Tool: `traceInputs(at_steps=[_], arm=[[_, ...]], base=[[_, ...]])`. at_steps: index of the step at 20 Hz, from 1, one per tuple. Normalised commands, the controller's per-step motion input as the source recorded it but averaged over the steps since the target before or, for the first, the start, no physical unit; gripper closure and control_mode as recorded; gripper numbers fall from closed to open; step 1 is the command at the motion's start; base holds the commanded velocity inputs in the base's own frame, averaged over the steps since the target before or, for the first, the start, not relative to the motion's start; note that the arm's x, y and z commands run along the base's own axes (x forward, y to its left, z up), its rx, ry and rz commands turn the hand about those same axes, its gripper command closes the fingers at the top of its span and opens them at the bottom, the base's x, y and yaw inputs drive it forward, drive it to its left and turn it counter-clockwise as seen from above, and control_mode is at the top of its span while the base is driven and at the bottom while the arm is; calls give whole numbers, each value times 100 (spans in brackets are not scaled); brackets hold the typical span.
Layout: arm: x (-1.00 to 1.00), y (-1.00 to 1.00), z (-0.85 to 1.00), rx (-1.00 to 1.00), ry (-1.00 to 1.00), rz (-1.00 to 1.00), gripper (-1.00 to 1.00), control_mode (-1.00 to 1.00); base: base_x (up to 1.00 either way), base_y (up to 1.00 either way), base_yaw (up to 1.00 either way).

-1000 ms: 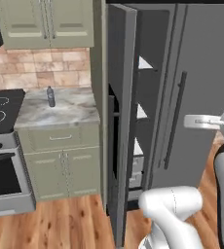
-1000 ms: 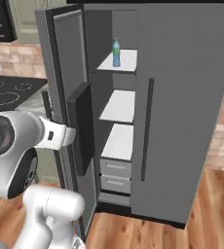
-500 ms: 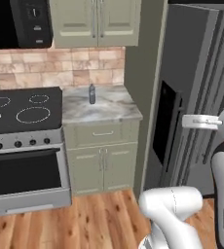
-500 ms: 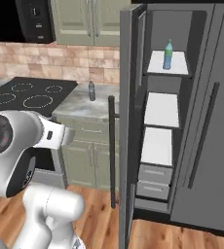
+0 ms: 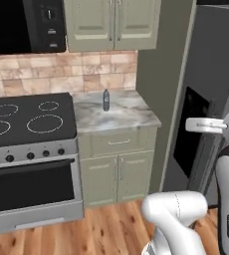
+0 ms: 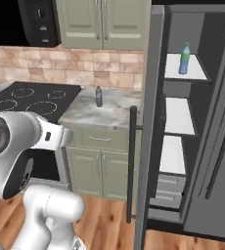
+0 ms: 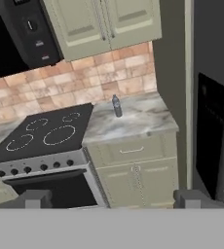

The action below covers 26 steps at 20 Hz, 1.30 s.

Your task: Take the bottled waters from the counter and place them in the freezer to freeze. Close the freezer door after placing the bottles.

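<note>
— Bottles first: where are they, taking the counter [image 5: 131, 117] as the mark?

— One smoky grey bottle [image 5: 106, 100] stands upright on the counter itself, toward the back near the brick backsplash [image 5: 61, 74], just right of the black stovetop [image 5: 29, 119]. The other, the clear blue bottle [image 6: 184, 58] with the green cap, is well to the right of the counter, upright on the top white shelf [image 6: 185, 73] inside the freezer [image 6: 183, 127].

— And the freezer door [image 6: 146, 132]?

— Swung open, its edge standing just right of the counter's end, the long dark handle [image 6: 131, 161] facing the counter (the black dispenser panel [image 5: 193, 132] shows in the left base view).

— Gripper?

— The gripper [image 7: 114, 197] holds nothing; its two dark fingertips [image 7: 33, 198] stand wide apart, well in front of the counter and pointed toward it. The grey bottle sits far beyond them, untouched.

— Anything else around?

— Pale green wall cabinets [image 5: 111, 22] above the counter, a black microwave [image 5: 24, 25] up to their left, an oven [image 5: 32, 187] below the stovetop.
</note>
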Motion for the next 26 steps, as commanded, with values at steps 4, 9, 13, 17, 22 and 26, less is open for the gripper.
traceInputs(at_steps=[4,9,13,17,22,26], arm=[[0,0,0,0,0,0,-100,100],[0,0,0,0,0,0,-100,100],[0,0,0,0,0,0,-100,100],[0,0,0,0,0,0,-100,100],[0,0,0,0,0,0,-100,100],[0,0,0,0,0,0,-100,100]], base=[[75,49,-27],[21,100,-31],[0,100,-32],[32,65,-21],[50,0,-8],[48,0,-5]])
